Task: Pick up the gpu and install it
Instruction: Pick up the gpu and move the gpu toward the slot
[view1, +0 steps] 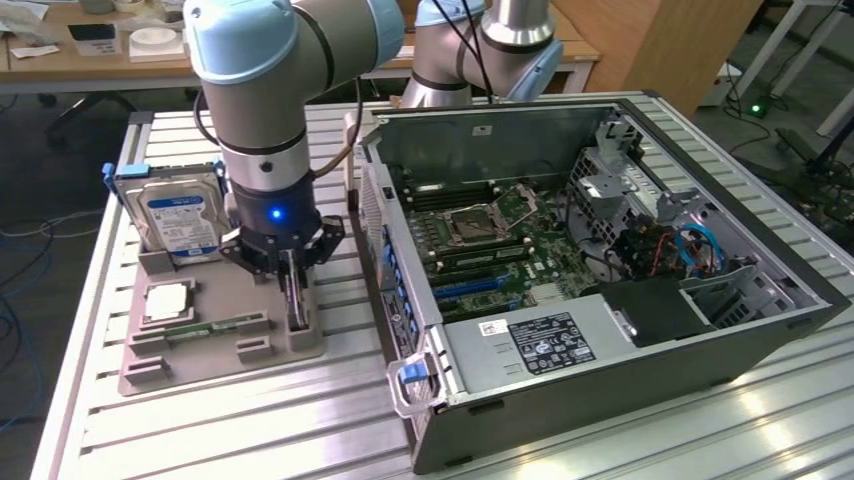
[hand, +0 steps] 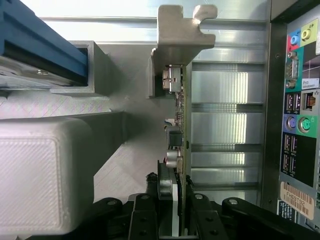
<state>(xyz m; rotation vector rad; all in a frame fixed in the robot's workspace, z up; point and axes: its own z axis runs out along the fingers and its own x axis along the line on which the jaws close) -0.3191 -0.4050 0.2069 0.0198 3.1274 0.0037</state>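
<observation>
The gpu (view1: 296, 316) stands on edge in a slot at the near side of the grey parts holder (view1: 200, 368), next to the open computer case. My gripper (view1: 291, 285) reaches straight down onto it. In the wrist view the gpu (hand: 183, 117) shows edge-on: a thin green board with its silver end bracket (hand: 179, 42) at the far end. My gripper (hand: 176, 197) has one finger on each face of the card and is shut on it. The card's lower edge still sits in the holder.
A silver hard drive (view1: 180, 220) with a blue label, a processor (view1: 171, 300) and a memory stick (view1: 220, 327) sit in the same holder. The open case (view1: 747, 300) lies at the exterior view's right, motherboard (view1: 487, 250) exposed. Its rear port panel (hand: 300, 105) is close beside the card.
</observation>
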